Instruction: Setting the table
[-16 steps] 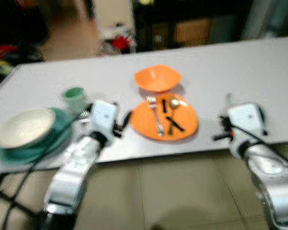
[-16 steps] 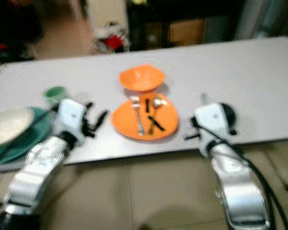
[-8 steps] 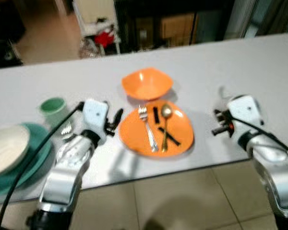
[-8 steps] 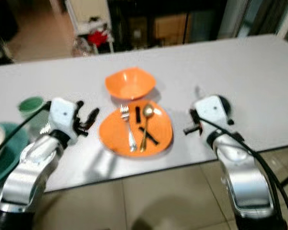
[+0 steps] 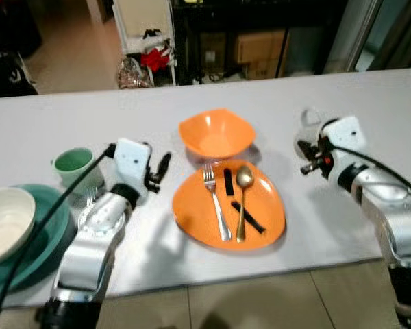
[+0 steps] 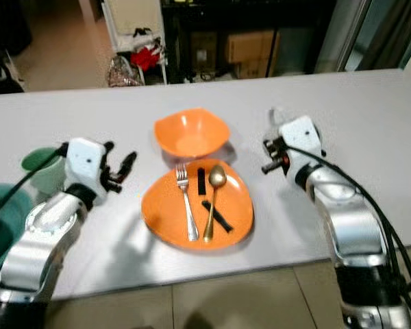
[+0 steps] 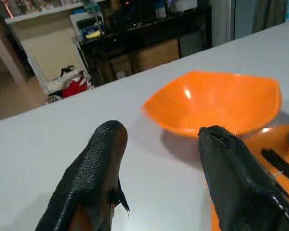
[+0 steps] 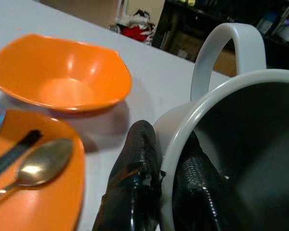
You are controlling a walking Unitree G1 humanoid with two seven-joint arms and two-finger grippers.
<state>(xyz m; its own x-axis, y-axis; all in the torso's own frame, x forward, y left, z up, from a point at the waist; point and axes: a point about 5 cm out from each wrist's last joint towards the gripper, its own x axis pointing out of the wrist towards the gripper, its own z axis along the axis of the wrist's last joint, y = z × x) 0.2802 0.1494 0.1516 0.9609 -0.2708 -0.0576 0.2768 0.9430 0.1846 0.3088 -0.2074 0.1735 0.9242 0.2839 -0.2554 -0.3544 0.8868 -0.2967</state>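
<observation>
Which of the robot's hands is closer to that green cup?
Left. The left hand hovers just beside the green cup; the right hand, gripping a white mug, is across the orange plate.

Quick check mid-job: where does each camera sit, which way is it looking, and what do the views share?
Left and right eye views: head, looking down at the white table; both silver arms show.
Left wrist view: along the open left gripper toward the orange bowl.
Right wrist view: right gripper clamping the white mug rim.
All share the bowl and orange plate.
</observation>
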